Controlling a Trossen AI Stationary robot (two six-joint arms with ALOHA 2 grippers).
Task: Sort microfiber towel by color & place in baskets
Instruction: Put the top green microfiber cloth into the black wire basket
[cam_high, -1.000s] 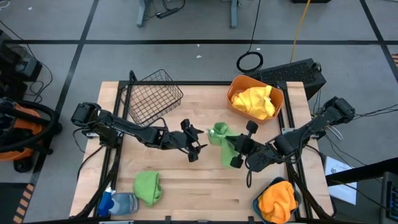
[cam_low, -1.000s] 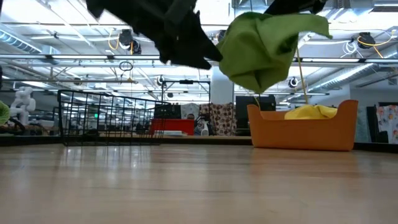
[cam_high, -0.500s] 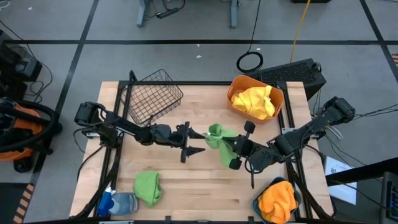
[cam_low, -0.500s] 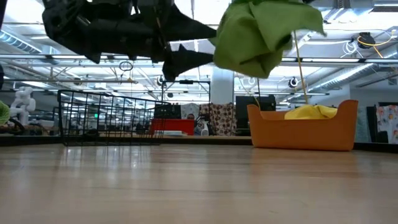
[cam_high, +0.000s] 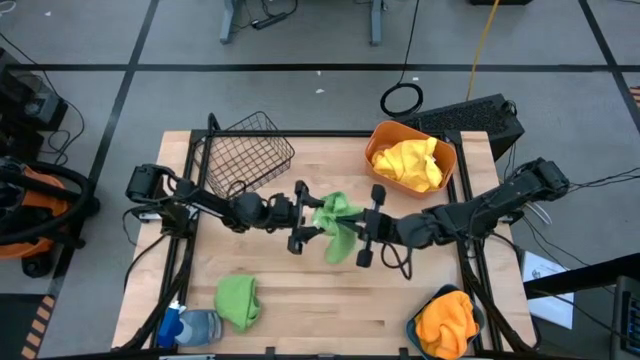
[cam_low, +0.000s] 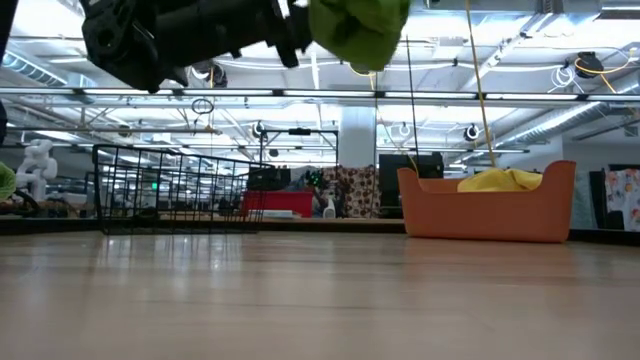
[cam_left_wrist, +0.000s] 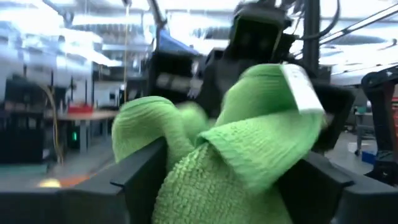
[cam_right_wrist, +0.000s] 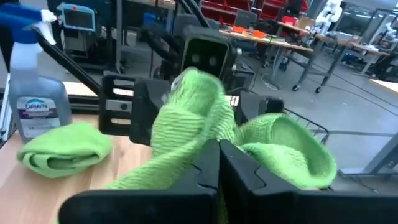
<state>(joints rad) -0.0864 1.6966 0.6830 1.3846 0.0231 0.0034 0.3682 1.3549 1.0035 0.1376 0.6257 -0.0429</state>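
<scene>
One green microfiber towel (cam_high: 335, 212) hangs in the air over the table's middle, between my two grippers; it also fills the left wrist view (cam_left_wrist: 230, 155). My right gripper (cam_high: 350, 228) is shut on it. My left gripper (cam_high: 314, 220) is open and faces it from the table's left, one finger on either side of the cloth. A second green towel (cam_high: 238, 300) lies flat near the table's near-left corner. Yellow towels (cam_high: 408, 162) lie in the orange basket (cam_high: 446, 152). An orange towel (cam_high: 445, 322) sits in the teal basket (cam_high: 412, 326). The black wire basket (cam_high: 245, 155) holds nothing. My right gripper pinches a bunched fold of the green towel (cam_right_wrist: 205, 134) between its two shut fingers (cam_right_wrist: 208, 165), coming level from the table's right. The towel is lifted clear and bulges out slack on both sides. My left gripper's open fingers (cam_left_wrist: 140, 177) flank the towel; whether they touch it I cannot tell.
A blue-and-white spray bottle (cam_high: 190, 325) stands at the near-left corner beside the second green towel. The wire basket stands at the far left, the orange basket at the far right, and the teal basket at the near-right corner. Bare wood shows along the near middle (cam_high: 330, 305).
My right gripper has carried the green towel up and toward the table's left. My left gripper has turned level to face it and stayed open, so the cloth now sits between its fingers. In the low view the towel has risen.
</scene>
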